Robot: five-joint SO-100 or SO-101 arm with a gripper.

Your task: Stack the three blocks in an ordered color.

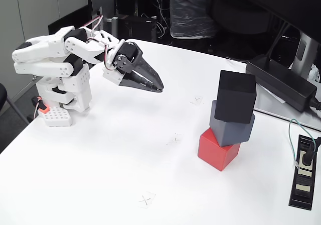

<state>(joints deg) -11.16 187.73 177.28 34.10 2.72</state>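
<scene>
The three blocks stand in one stack on the white table [125, 175], right of centre in the fixed view. The red cube [216, 150] is at the bottom, the slate blue-grey cube [229, 126] sits on it, and the black cube [236, 96] tops the stack, each turned a little against the one below. My gripper [159, 88] hangs above the table well to the left of the stack, folded back near the arm's white base [65, 92]. Its black fingers lie together, pointing right, with nothing between them.
A long flat black power brick [281, 82] lies at the back right, close behind the stack. A black power strip [305, 172] with a green cable sits at the right edge. Small pencilled crosses [146, 200] mark the table. Office clutter stands beyond the far edge.
</scene>
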